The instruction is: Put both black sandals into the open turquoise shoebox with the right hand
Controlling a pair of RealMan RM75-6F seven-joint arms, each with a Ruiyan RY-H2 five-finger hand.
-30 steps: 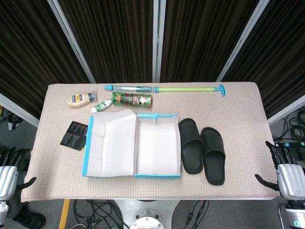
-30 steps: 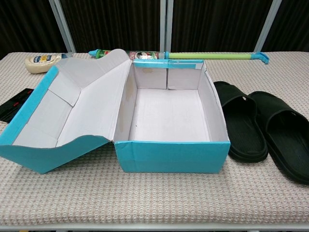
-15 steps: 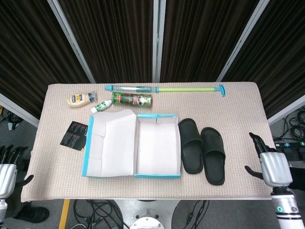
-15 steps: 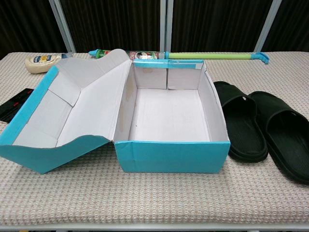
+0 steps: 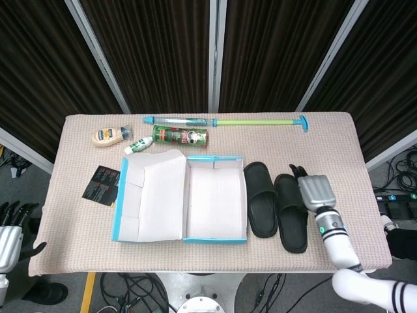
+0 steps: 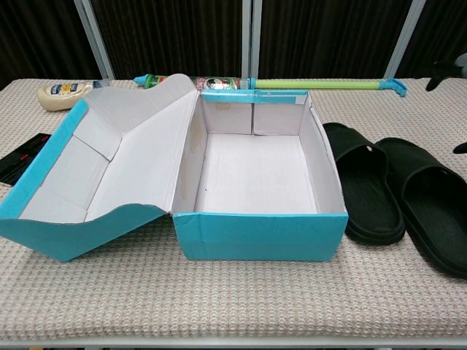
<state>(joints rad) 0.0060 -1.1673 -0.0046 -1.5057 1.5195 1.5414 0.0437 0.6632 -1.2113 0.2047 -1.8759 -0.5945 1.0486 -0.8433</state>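
Dark curtains with pale metal uprights closed off the far side, and a beige woven surface (image 5: 339,143) carried everything. Near its middle lay the open turquoise shoebox (image 5: 215,202), its lid (image 5: 146,195) folded out flat to the left and its white interior bare. Two black sandals lay side by side just right of the box, toes toward the far edge: the near sandal (image 5: 262,199) almost touching the box's right wall, the outer sandal (image 5: 291,212) beside it and set slightly closer to the front edge.

The right robot hand (image 5: 315,190) hung over the right edge of the outer sandal, back of the palm up, dark fingers pointing toward the far side; it held nothing, though how far its fingers were spread could not be told. The left robot hand (image 5: 10,231) stayed off the surface at the front left corner, fingers apart and empty.

Bare cloth ran right of the sandals to the surface's right edge, and a narrow strip lay in front of them. Along the far edge lay a long green and blue water pump toy (image 5: 225,121), a green chip can (image 5: 181,137), a small white tube (image 5: 139,145) and a mayonnaise bottle (image 5: 108,136). A black card (image 5: 101,184) lay left of the lid
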